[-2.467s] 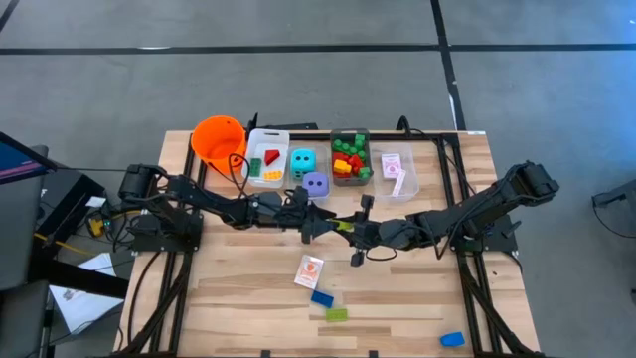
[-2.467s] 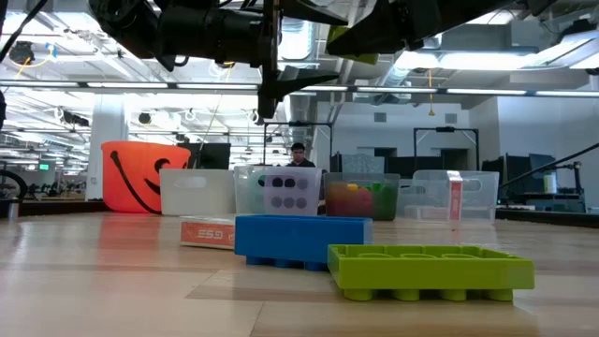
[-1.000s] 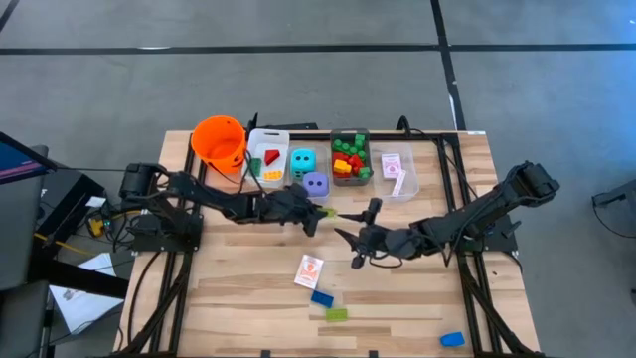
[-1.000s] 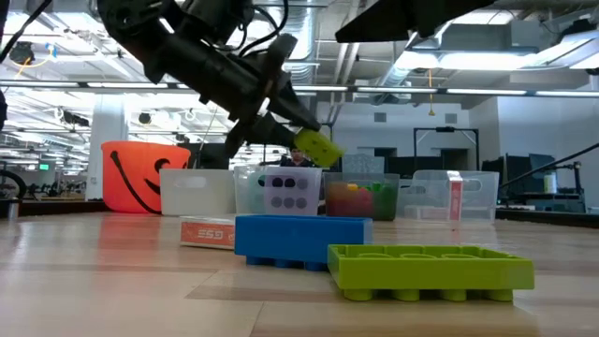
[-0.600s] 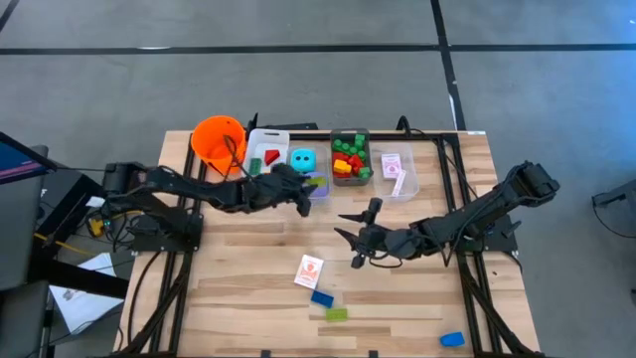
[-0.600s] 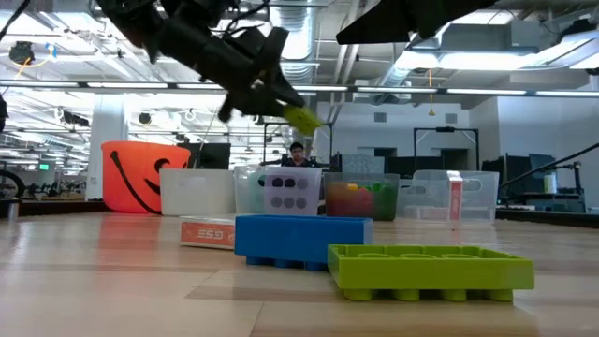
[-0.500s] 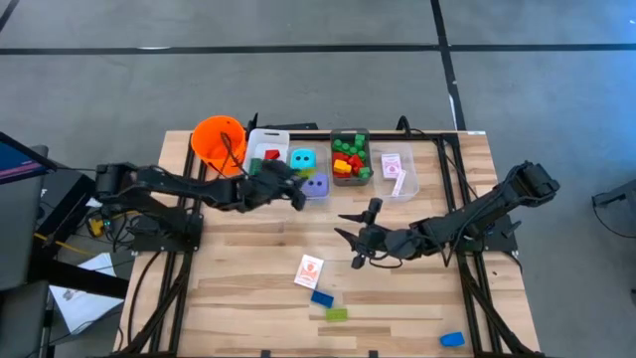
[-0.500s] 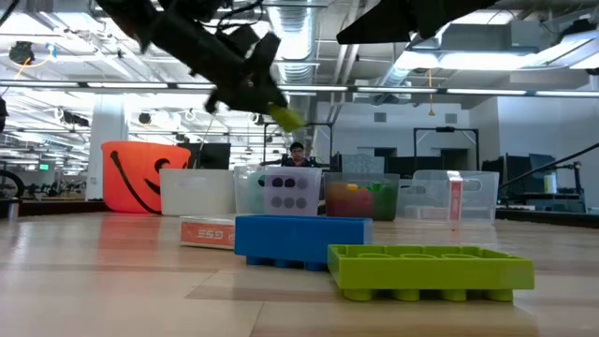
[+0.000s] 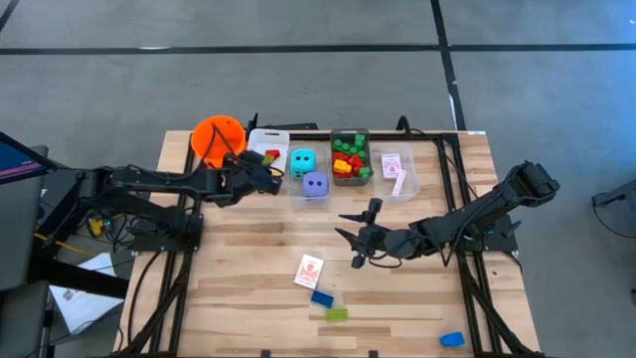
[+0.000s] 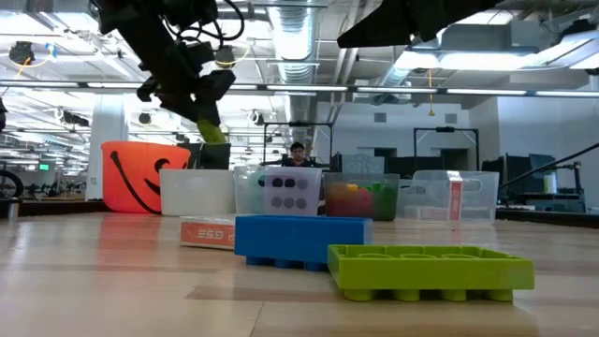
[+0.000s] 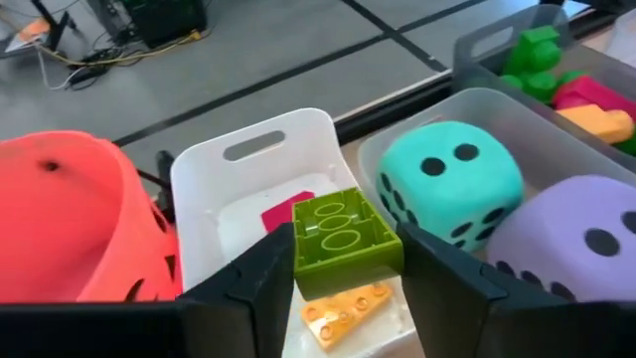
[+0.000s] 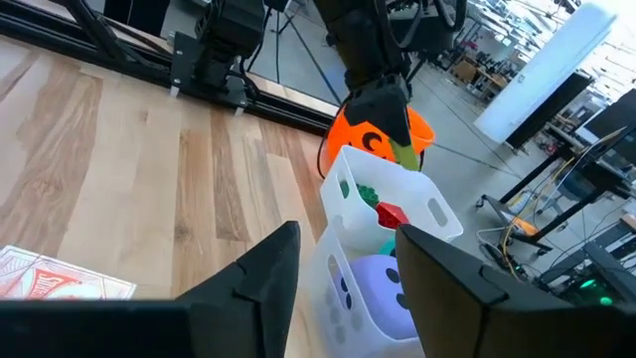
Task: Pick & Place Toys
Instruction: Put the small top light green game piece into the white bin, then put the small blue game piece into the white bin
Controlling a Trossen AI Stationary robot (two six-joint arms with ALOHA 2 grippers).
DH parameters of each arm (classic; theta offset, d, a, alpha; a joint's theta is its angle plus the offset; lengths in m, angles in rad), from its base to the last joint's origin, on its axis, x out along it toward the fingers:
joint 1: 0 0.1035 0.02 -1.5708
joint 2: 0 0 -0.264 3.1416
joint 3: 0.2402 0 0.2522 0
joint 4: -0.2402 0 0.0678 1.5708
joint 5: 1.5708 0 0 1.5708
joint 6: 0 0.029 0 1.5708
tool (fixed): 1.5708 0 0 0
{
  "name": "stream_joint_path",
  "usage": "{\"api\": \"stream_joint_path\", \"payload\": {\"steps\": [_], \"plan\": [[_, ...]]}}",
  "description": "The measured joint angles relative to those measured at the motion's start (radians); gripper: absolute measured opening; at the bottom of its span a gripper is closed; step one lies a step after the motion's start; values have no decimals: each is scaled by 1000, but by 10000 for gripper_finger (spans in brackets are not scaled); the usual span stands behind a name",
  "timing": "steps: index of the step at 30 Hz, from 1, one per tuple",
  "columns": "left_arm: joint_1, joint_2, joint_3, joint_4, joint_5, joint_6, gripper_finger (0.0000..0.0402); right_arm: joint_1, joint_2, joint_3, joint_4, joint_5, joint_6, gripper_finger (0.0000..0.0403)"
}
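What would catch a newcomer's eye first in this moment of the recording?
The left gripper holds a lime-green brick above the white bin beside the orange bucket. Next to it, a teal die and a purple die share a clear bin. The right gripper hangs open mid-table.

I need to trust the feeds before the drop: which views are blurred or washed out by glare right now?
Low view: bright ceiling lights behind, so the left gripper and its green brick show dark and slightly smeared. Left wrist view: brick sharp, the teal die clear. High view: even light, no glare. Right wrist view: near fingers soft, white bin readable.
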Motion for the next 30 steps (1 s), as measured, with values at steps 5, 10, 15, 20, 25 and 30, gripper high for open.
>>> {"api": "stream_joint_path", "payload": {"steps": [5,10,15,20,25,30], "plan": [[28,3,0,0,1,1,191,0,0,0,-1,0,4,163],[52,4,0,1,10,3,207,0,0,0,-1,-1,4,163],[54,4,0,42,173,2,217,0,0,0,-3,-1,44,163],[18,5,0,170,527,69,219,0,0,0,-25,-4,91,163],[-116,5,0,281,705,184,212,18,0,0,-120,-42,148,163],[-288,5,0,346,712,268,204,43,1,-1,-184,-194,251,163]]}}
